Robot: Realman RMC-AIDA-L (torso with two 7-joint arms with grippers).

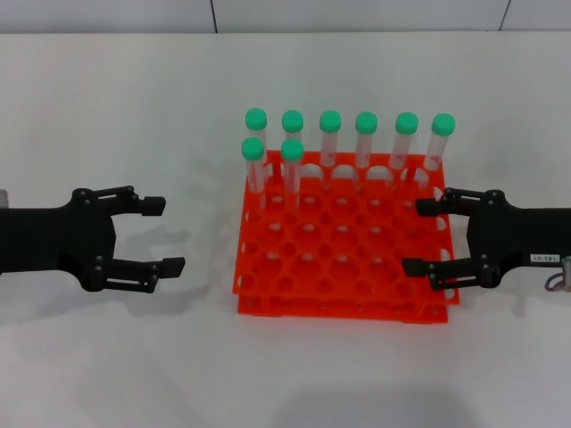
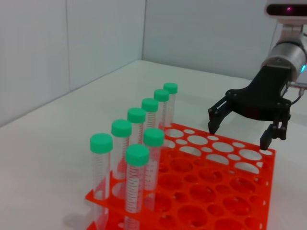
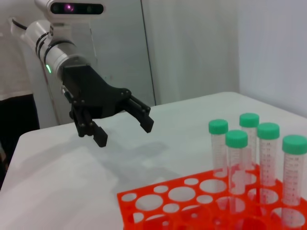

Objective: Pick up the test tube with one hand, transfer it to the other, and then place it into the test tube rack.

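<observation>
The orange-red test tube rack (image 1: 343, 308) stands mid-table. Several green-capped clear test tubes (image 1: 292, 160) stand upright in it: a full back row and two in the second row at its left end. They also show in the left wrist view (image 2: 136, 179) and the right wrist view (image 3: 237, 160). My left gripper (image 1: 169, 235) is open and empty, left of the rack and apart from it; it shows in the right wrist view (image 3: 124, 133). My right gripper (image 1: 415, 236), with a white label, is open and empty over the rack's right edge; it shows in the left wrist view (image 2: 238, 136).
The white table (image 1: 134, 116) spreads around the rack (image 2: 211, 194) and ends at a pale wall (image 1: 357, 13) behind. Most of the rack's holes (image 3: 182, 194) in the front rows hold nothing.
</observation>
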